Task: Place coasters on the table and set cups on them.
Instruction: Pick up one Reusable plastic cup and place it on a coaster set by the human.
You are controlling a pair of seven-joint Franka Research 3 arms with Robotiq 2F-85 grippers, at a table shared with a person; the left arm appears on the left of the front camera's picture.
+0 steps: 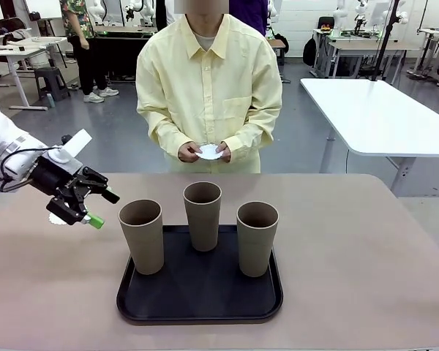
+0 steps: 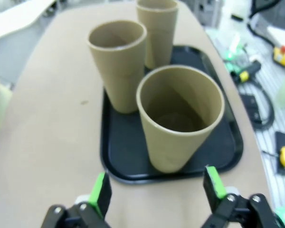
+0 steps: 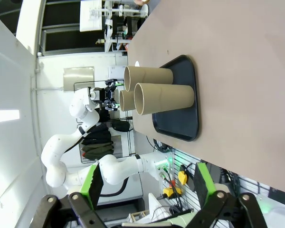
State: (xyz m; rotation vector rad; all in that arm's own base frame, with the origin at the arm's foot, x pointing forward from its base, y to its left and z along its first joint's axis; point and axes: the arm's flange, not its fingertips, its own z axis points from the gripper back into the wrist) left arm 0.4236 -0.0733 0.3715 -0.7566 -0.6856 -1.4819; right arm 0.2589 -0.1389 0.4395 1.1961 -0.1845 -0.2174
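Note:
Three tall grey-brown cups stand upright on a black tray (image 1: 197, 303): the left cup (image 1: 141, 234), the middle cup (image 1: 203, 213) and the right cup (image 1: 257, 235). My left gripper (image 1: 102, 208) hangs open just left of the left cup, low over the table (image 1: 366, 263). Its wrist view has that cup (image 2: 180, 118) straight ahead between the open fingers of the left gripper (image 2: 156, 178). The person at the far side holds white coasters (image 1: 209, 152) in both hands. My right gripper (image 3: 148, 171) is open and empty, well off from the cups (image 3: 164, 97).
A small white round piece (image 1: 55, 218) lies on the table under my left gripper, partly hidden; it looks like a coaster. Bare tabletop lies left, right and in front of the tray. A white table (image 1: 380, 110) stands behind at the right.

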